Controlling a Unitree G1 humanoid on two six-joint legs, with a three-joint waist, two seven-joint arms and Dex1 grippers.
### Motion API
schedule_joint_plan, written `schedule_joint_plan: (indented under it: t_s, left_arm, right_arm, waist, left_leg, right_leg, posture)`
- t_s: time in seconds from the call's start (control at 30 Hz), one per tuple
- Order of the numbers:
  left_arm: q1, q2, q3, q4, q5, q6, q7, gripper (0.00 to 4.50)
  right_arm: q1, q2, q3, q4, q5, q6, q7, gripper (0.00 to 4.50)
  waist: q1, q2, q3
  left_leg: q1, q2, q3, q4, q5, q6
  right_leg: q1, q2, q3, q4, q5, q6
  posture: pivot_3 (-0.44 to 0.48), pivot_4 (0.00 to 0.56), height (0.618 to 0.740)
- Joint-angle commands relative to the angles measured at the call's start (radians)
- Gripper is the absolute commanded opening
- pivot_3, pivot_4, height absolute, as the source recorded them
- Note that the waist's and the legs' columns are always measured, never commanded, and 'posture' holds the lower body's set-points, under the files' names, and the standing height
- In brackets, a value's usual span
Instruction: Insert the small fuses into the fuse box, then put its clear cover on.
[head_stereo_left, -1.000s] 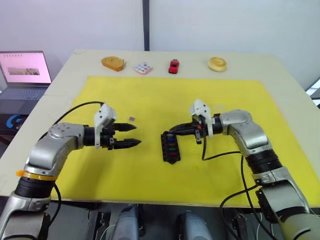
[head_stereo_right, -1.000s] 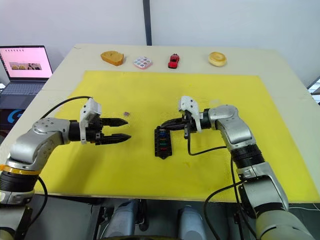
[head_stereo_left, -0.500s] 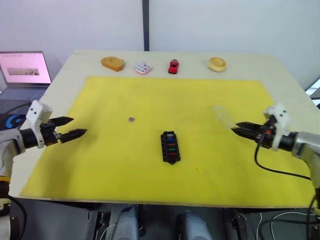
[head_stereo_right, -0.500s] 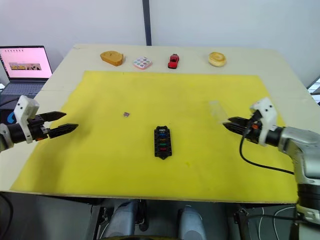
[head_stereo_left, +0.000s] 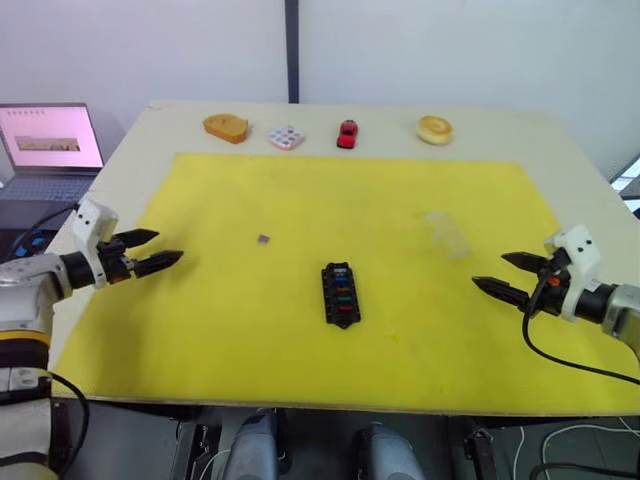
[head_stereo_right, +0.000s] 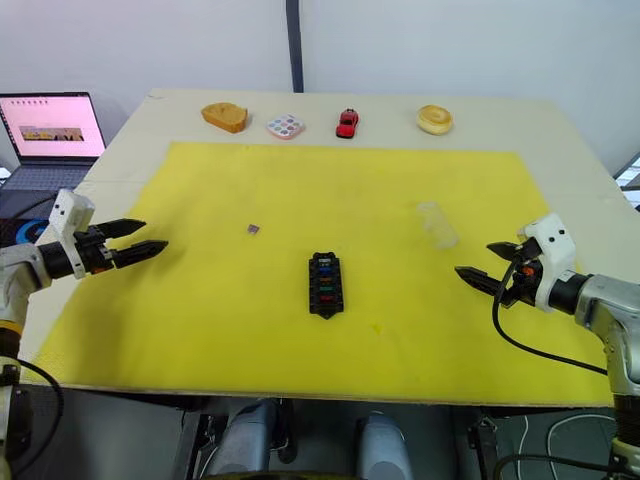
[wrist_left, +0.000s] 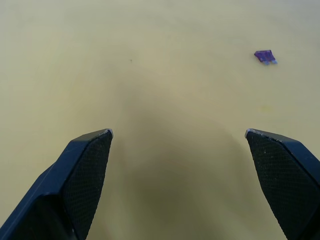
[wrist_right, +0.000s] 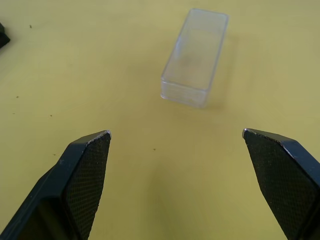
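Bright even light, soft faint shadows, sharp focus, no glare

No text, label, brand, number or sign can be read. The laptop (head_stereo_left: 50, 150) screen shows a pink page with a row of small marks along its top, too small to make out. The white tile (head_stereo_left: 286, 137) carries coloured dots, no lettering.
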Motion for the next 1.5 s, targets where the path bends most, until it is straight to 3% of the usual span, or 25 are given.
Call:
schedule_joint_plan:
  t_s: [0.03,0.23,0.47,0.7,0.97,1.13,1.33,1.5]
  left_arm:
    - [-0.058,-0.016,-0.026,-0.002,-0.006,0.039,-0.062,4.5]
    - [-0.208,-0.126,-0.13,0.048,0.011,0.128,-0.172,4.5]
    - [-0.349,-0.23,-0.218,0.251,0.1,0.086,-0.236,4.5]
    - [-0.434,-0.3,-0.231,0.435,0.165,0.055,-0.254,4.5]
    - [-0.445,-0.35,-0.259,0.451,0.2,0.121,-0.373,4.5]
    - [-0.453,-0.393,-0.262,0.475,0.231,0.113,-0.327,4.5]
    - [-0.471,-0.425,-0.222,0.542,0.252,0.107,-0.167,4.5]
    - [-0.473,-0.405,-0.192,0.536,0.23,0.12,-0.167,4.5]
  right_arm:
    - [-0.038,-0.015,-0.015,-0.072,0.048,0.022,-0.012,4.46]
    - [-0.205,0.031,0.088,-0.181,0.13,0.099,-0.052,4.46]
    - [-0.349,0.137,0.236,-0.315,0.192,0.163,-0.122,4.46]
    - [-0.311,0.187,0.249,-0.352,0.22,0.183,-0.182,4.46]
    - [-0.276,0.208,0.239,-0.367,0.248,0.192,-0.233,4.46]
    - [-0.273,0.215,0.237,-0.368,0.265,0.191,-0.255,4.46]
    - [-0.269,0.207,0.24,-0.378,0.271,0.192,-0.275,4.46]
    - [-0.252,0.198,0.229,-0.396,0.28,0.196,-0.284,4.46]
  waist:
    - [0.0,0.0,0.0]
    - [0.002,0.0,0.0]
    - [0.001,0.0,0.0]
    - [0.017,-0.001,0.0]
    - [0.025,0.0,0.0]
    - [0.026,0.0,0.0]
    - [0.038,0.001,-0.001]
    - [0.045,0.002,-0.002]
  left_leg:
    - [0.0,0.0,0.0,0.0,0.0,0.0]
    - [0.0,0.0,0.0,0.001,0.0,0.0]
    - [-0.004,0.0,0.0,0.002,0.0,0.0]
    - [-0.008,0.0,0.001,0.008,0.0,0.001]
    - [-0.01,0.0,-0.001,0.013,-0.002,0.004]
    - [-0.01,0.0,-0.002,0.014,-0.003,0.005]
    - [-0.009,-0.001,-0.004,0.017,-0.004,0.007]
    - [-0.008,-0.001,-0.004,0.017,-0.007,0.012]
  right_leg:
    - [0.0,0.0,0.0,0.0,0.0,0.0]
    - [0.0,0.0,0.0,0.001,0.0,0.0]
    - [-0.004,0.0,0.0,0.003,0.0,0.0]
    - [-0.006,0.0,-0.001,0.004,0.0,0.0]
    - [-0.005,0.0,-0.002,0.005,0.0,0.0]
    - [-0.003,0.0,-0.002,0.005,0.0,0.0]
    - [-0.003,0.0,-0.002,0.005,0.0,0.001]
    - [-0.002,0.0,-0.002,0.005,0.0,0.001]
  posture:
    - [0.0,0.15,0.74]
    - [0.0,0.15,0.74]
    - [0.0,0.15,0.74]
    - [0.0,0.15,0.74]
    - [0.0,0.15,0.74]
    - [0.0,0.15,0.74]
    - [0.0,0.15,0.74]
    - [0.0,0.15,0.74]
